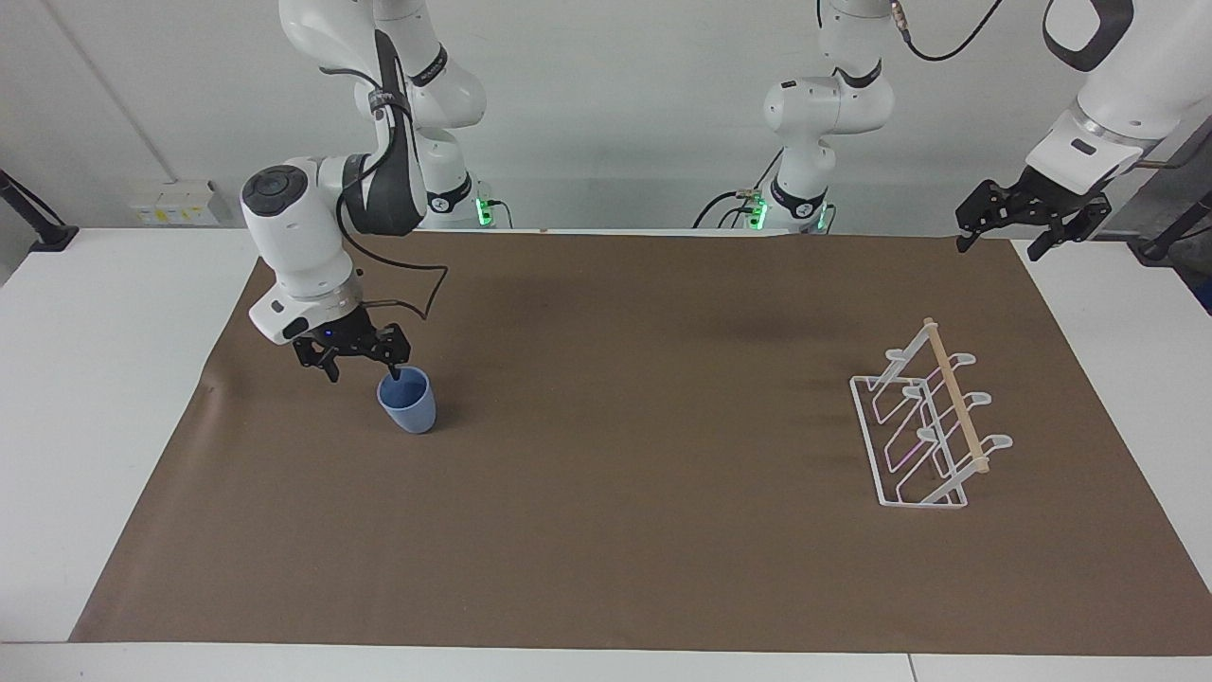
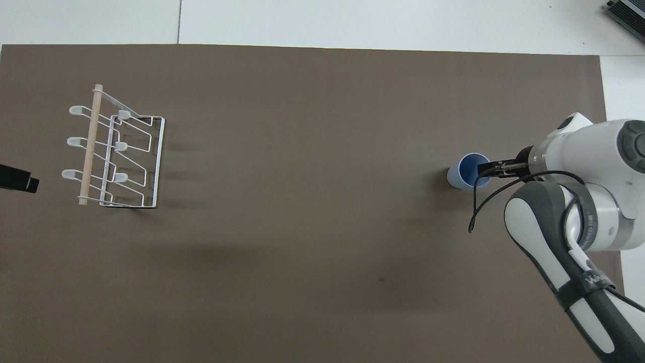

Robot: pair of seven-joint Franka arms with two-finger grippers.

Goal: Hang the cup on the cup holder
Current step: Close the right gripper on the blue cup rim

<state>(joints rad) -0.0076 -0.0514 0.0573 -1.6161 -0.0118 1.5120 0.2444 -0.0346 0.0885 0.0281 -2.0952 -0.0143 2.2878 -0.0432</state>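
Your right tool (image 1: 364, 364) hangs open and empty at the cup's (image 1: 408, 402) rim, one finger dipping over the mouth. The cup stands upright, mouth up, at the right arm's end of the worktop (image 1: 606, 530), well apart from the cup holder (image 1: 923, 426). Your left tool (image 1: 999, 242) waits open, above the mat corner near the holder

white wall (image 1: 615, 114), brown table cover (image 1: 615, 530)

Facing camera high, opposite robots; overhead steep; both share mat (image 1: 606, 530).
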